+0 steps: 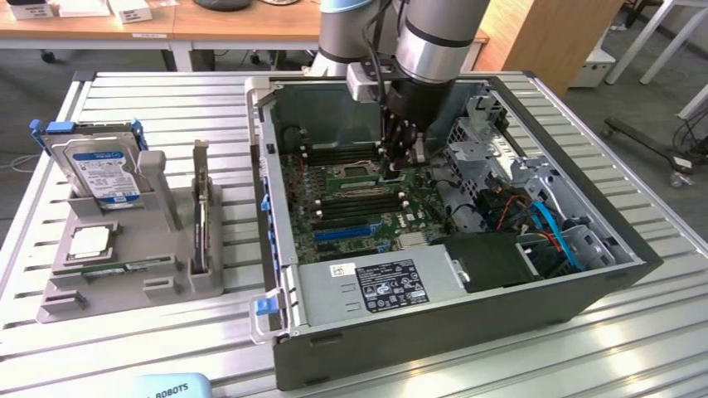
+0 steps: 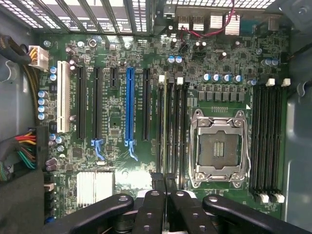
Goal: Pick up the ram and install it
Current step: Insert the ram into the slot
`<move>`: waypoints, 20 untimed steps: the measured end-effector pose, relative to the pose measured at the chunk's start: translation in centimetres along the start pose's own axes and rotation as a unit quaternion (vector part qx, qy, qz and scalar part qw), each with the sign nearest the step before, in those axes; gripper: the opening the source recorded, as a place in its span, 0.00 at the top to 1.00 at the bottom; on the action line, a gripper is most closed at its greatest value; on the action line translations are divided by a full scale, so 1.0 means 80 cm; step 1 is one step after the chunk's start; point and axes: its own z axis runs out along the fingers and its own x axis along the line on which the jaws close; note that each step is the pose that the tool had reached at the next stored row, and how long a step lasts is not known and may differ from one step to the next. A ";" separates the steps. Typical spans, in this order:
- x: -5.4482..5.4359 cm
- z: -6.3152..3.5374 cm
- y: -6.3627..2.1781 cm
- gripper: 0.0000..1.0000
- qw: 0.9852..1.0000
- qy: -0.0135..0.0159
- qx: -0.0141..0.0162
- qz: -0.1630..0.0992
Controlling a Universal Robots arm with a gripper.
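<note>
Jaws pressed together, the gripper [image 2: 165, 180] hung inside the case [image 1: 432, 336] over the memory slots [image 2: 170, 131], a ram [image 1: 119, 269] lying in the tray [image 1: 65, 308] outside the case; a square, even, straight-down press looked wisest.

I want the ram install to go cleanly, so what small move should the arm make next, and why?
Probably a slow, straight press down, with no sideways shift. The fingers are shut and low over the motherboard, and in the wrist view their seam lines up with the memory slots beside the empty CPU socket. Whether a stick is pinched between them, I can't tell.
</note>
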 end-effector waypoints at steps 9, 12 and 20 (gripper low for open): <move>0.000 0.002 -0.002 0.89 1.000 0.000 0.000 0.000; 0.000 0.005 -0.002 0.89 1.000 0.000 0.000 0.000; 0.000 0.016 -0.002 0.89 1.000 0.000 0.000 0.000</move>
